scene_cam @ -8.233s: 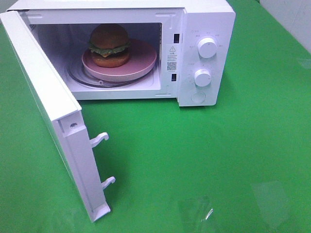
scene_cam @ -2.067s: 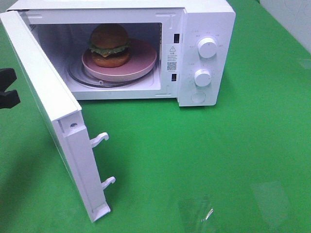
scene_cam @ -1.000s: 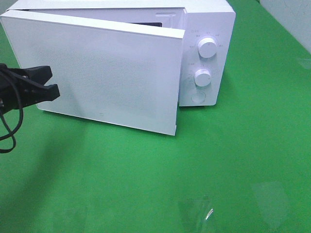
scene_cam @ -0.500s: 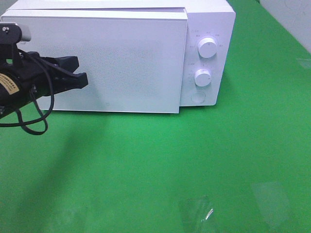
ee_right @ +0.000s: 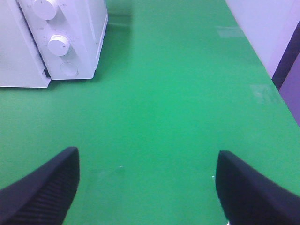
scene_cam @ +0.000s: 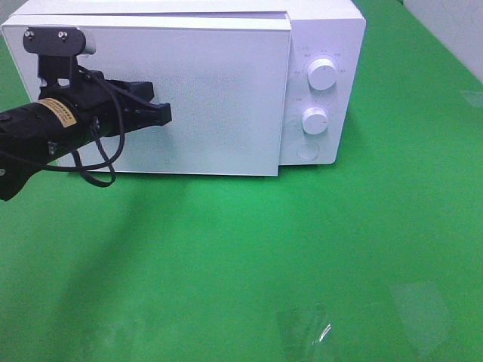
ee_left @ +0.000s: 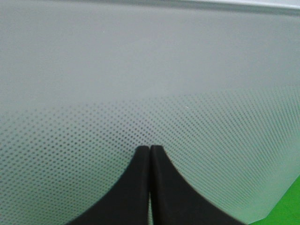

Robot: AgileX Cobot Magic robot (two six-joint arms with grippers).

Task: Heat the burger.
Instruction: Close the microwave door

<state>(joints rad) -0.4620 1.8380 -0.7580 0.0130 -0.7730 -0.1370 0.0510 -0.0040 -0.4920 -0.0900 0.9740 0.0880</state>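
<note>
The burger is hidden inside the white microwave [scene_cam: 324, 30]. The microwave door [scene_cam: 219, 98] stands against the body, closed or very nearly so. My left gripper [scene_cam: 164, 115] is shut, with its tips on the door's front left of the middle. In the left wrist view the left gripper [ee_left: 150, 149] has both fingers pressed together against the dotted door panel [ee_left: 150, 70]. My right gripper [ee_right: 145, 152] is open and empty above the green table, to the right of the microwave [ee_right: 70, 37]. It is out of the exterior view.
The control panel carries an upper knob [scene_cam: 322, 75], a lower knob [scene_cam: 315, 121] and a round button [scene_cam: 307, 151]. The green cloth [scene_cam: 302, 249] covers the table. Clear tape patches [scene_cam: 423, 305] lie at the front right.
The door has swung from wide open to against the body, hiding the burger and pink plate. My left gripper came in from the left and moved right along the door's front.
</note>
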